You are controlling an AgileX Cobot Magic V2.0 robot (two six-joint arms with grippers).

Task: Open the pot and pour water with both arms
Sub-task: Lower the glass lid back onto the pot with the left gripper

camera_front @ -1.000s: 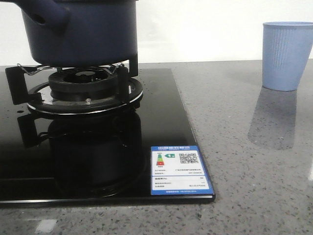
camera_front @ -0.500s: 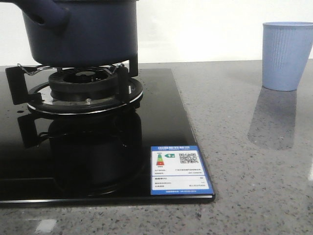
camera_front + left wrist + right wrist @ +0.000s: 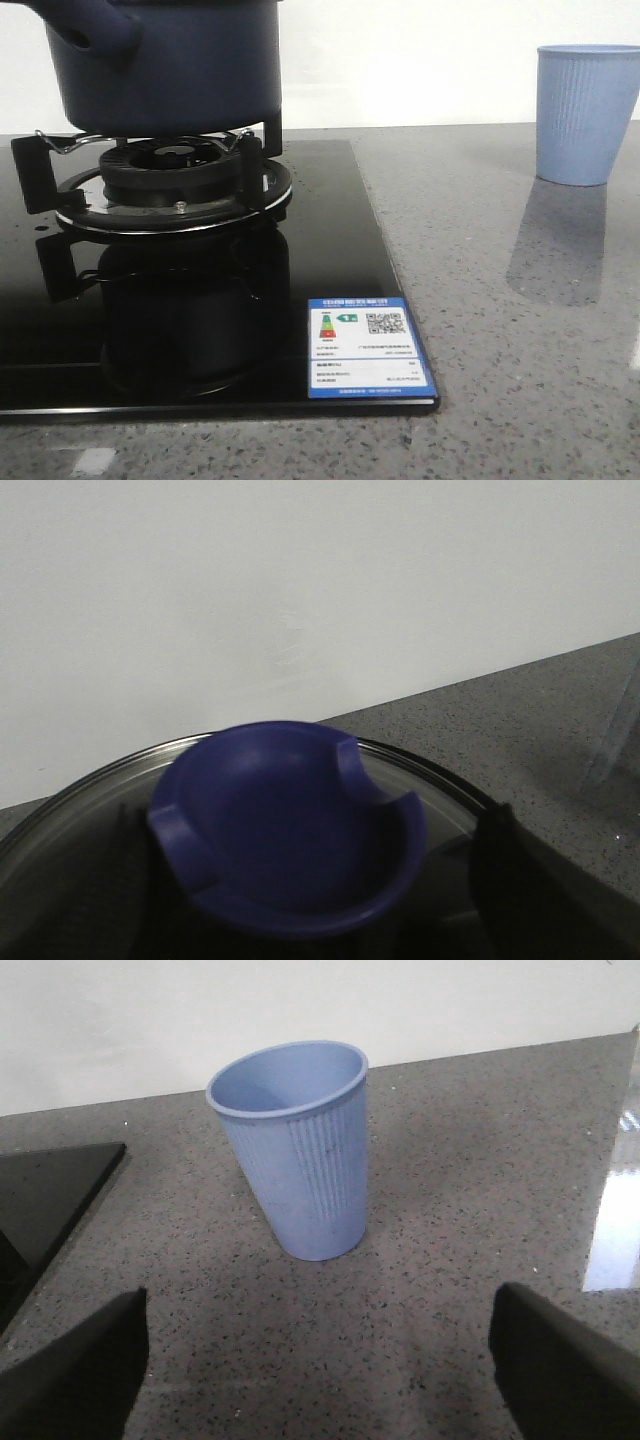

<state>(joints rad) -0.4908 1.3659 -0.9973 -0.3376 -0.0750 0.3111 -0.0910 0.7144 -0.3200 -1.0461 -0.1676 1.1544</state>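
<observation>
In the front view the pot [image 3: 165, 65] sits on the burner grate [image 3: 150, 165] of the black glass stove [image 3: 200, 300], with the light blue ribbed cup [image 3: 585, 115] well apart on the grey tabletop [image 3: 520, 330]. In the left wrist view the left claw [image 3: 300, 900] is spread, its fingers [image 3: 510, 880] on either side of the blue lid knob [image 3: 290, 825], not touching. In the right wrist view the right claw [image 3: 320, 1360] is spread wide, near the cup.

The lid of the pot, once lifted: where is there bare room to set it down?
Bare grey counter lies between the black cooktop glass and the light blue cup, and in front of the cup. The glass between the burner and the label sticker is bare too. The burner under the pot is crowded.
</observation>
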